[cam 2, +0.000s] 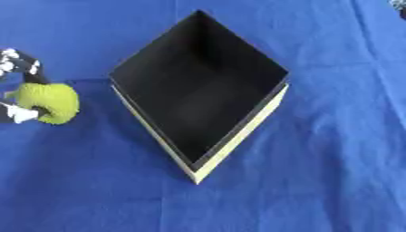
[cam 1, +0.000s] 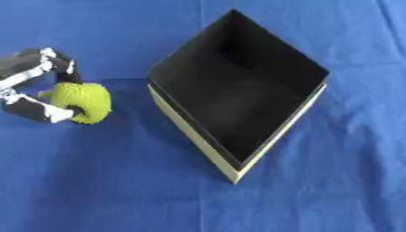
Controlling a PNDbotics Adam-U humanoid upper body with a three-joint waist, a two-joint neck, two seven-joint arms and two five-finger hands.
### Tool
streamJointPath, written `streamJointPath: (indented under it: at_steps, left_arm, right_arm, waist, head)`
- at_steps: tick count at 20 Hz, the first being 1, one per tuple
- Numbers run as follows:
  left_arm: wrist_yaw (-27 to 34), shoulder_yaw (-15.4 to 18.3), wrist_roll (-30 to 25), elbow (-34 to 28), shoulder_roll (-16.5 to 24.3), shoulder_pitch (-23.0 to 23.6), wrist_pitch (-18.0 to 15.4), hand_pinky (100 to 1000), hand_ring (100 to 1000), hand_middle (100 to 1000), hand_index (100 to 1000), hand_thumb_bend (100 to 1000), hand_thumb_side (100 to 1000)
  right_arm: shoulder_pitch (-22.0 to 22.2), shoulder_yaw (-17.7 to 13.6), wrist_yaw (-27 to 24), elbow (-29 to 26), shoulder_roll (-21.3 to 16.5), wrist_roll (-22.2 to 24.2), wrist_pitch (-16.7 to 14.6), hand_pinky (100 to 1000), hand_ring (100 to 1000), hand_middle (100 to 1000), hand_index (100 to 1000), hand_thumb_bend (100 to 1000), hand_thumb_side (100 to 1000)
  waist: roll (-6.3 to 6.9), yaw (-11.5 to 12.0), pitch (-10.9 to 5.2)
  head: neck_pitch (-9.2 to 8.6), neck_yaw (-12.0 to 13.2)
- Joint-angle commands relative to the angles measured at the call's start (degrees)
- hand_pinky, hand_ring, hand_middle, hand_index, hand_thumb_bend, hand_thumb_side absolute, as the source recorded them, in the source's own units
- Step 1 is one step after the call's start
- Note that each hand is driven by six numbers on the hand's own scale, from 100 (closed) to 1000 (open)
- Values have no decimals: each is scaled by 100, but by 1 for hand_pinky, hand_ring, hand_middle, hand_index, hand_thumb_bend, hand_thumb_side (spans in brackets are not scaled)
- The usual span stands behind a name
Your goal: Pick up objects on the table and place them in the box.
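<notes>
On blue cloth [cam 1: 119, 190]: left hand [cam 1: 31, 86] clamped around bumpy yellow-green ball [cam 1: 83, 100], left of black box [cam 1: 262, 149], apart.

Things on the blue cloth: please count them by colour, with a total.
Yellow-green: 1, the bumpy fruit held in the left hand.
Black: 1, the box, nothing visible inside.
Total: 2.
</notes>
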Motion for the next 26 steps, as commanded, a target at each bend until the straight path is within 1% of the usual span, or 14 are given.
streamJointPath:
  at_steps: [1, 2, 5, 6, 7, 9, 12, 13, 17, 23, 26]
  left_arm:
    - [-89, 151, 279, -249, 274, -53, -23, 342, 359, 350, 476, 313, 100]
    - [-107, 173, 352, -299, 284, -76, -31, 274, 326, 318, 440, 303, 100]
    - [-232, 211, 648, -526, 314, -189, -73, 252, 300, 290, 408, 318, 100]
    - [-283, 193, 773, -617, 322, -240, -101, 240, 296, 283, 400, 337, 100]
    - [-332, 156, 888, -706, 327, -297, -142, 242, 299, 285, 403, 342, 100]
    - [-400, 60, 1074, -863, 323, -440, -241, 255, 337, 280, 406, 360, 100]
    - [-410, -105, 1224, -997, 236, -729, -353, 266, 345, 290, 417, 359, 100]
    - [-378, -174, 1231, -1016, 183, -854, -387, 271, 347, 293, 423, 355, 100]
    - [-167, -358, 1116, -972, -138, -1288, -416, 274, 346, 294, 424, 331, 100]
    - [139, -560, 694, -907, -676, -1679, -416, 290, 352, 302, 435, 300, 100]
    - [207, -686, 429, -856, -884, -1774, -491, 325, 380, 329, 471, 312, 100]
  right_arm:
    - [-35, -41, -43, -24, -111, 10, 0, 827, 816, 659, 846, 100, 258]
    - [-34, -40, -43, -26, -104, 13, -1, 827, 816, 659, 846, 100, 257]
    - [-29, -42, -38, -33, -98, 16, 1, 827, 815, 659, 845, 100, 249]
    - [-32, -41, -36, -36, -97, 17, 1, 827, 813, 659, 845, 100, 238]
    - [-38, -38, -34, -41, -95, 18, -1, 827, 813, 659, 844, 100, 231]
    - [-51, -31, -26, -49, -93, 22, -3, 826, 810, 660, 843, 100, 207]
    - [-69, -27, -6, -63, -95, 23, -4, 825, 806, 661, 842, 100, 174]
    - [-86, -23, 0, -73, -91, 21, -5, 825, 804, 661, 840, 100, 150]
    - [-152, -4, 27, -107, -73, 0, -1, 824, 801, 663, 838, 100, 102]
    - [-236, -25, 74, -174, -35, -91, 39, 822, 792, 666, 834, 100, 100]
    - [-280, -44, 108, -212, -12, -140, 72, 822, 788, 668, 832, 100, 100]
  waist:
    - [-40, 17, -877]
    - [-40, 23, -885]
    - [-39, 34, -904]
    - [-38, 33, -911]
    - [-38, 30, -919]
    - [-36, 23, -936]
    - [-33, 21, -962]
    - [-32, 18, -970]
    - [-40, 9, -996]
    - [-85, -41, -1002]
    - [-109, -85, -994]
  head:
    - [-39, -3]
    - [-33, 0]
    - [-13, 6]
    - [-6, 15]
    - [1, 24]
    - [20, 50]
    - [49, 105]
    - [51, 131]
    - [50, 213]
    - [57, 248]
    - [46, 259]
